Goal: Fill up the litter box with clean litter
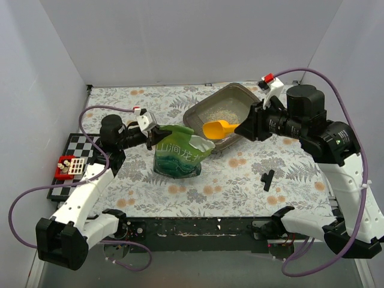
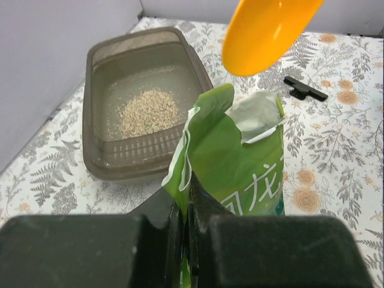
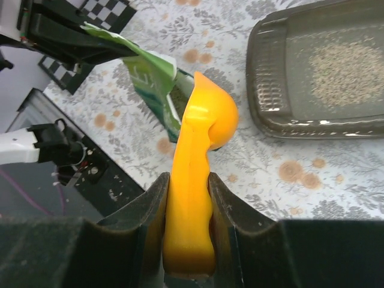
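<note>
The grey-brown litter box (image 1: 195, 114) (image 2: 93, 90) (image 3: 264, 72) lies at the back of the table with a small patch of clean litter (image 1: 223, 110) (image 2: 148, 111) (image 3: 347, 67) on its floor. An open green bag (image 1: 177, 153) (image 2: 240, 168) (image 3: 153, 75) stands upright in front of it. My left gripper (image 1: 153, 135) (image 2: 185, 210) is shut on the bag's top edge. My right gripper (image 1: 247, 125) (image 3: 189, 207) is shut on the handle of a yellow-orange scoop (image 1: 219, 128) (image 2: 264, 33) (image 3: 198, 150). The scoop's bowl hangs between the bag's mouth and the box's near rim.
A small black clip (image 1: 267, 179) (image 2: 306, 88) lies on the floral cloth to the right of the bag. A checkerboard (image 1: 75, 157) with a red and white item (image 1: 70, 167) sits at the left edge. White walls enclose the table on three sides.
</note>
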Robot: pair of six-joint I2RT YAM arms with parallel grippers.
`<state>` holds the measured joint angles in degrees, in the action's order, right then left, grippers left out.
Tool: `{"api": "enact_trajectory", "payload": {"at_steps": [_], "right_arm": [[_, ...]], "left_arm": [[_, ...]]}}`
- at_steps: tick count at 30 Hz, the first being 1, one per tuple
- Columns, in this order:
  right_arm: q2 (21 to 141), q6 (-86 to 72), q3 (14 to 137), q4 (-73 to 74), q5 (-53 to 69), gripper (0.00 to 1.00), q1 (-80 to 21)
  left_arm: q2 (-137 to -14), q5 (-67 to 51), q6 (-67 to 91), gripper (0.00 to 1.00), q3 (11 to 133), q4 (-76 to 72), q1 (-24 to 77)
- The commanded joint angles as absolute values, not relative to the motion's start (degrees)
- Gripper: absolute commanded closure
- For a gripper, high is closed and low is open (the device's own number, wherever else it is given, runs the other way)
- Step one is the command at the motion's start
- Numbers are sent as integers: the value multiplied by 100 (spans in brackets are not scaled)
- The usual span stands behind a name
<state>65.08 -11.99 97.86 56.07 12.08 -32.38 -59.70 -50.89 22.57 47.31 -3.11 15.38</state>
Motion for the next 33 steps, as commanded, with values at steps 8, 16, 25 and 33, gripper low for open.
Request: {"api": "enact_trajectory", "payload": {"at_steps": [8, 16, 25, 33], "right_arm": [[6565, -1477, 9774, 6012, 1846, 99, -3261], [6934, -1556, 9203, 5538, 2311, 99, -3261], [7830, -1766, 8737, 5142, 2251, 99, -3427], [8885, -2100, 8895, 5378, 1232, 99, -3752]], "left_arm": [[-4958, -5221, 2706, 100, 3613, -1572, 1503], [-4896, -5239, 3655, 100, 3112, -2257, 1512], [-4667, -4817, 4165, 100, 2383, -2865, 1591], [-4544, -4238, 4140, 100, 2180, -2760, 1819]]}}
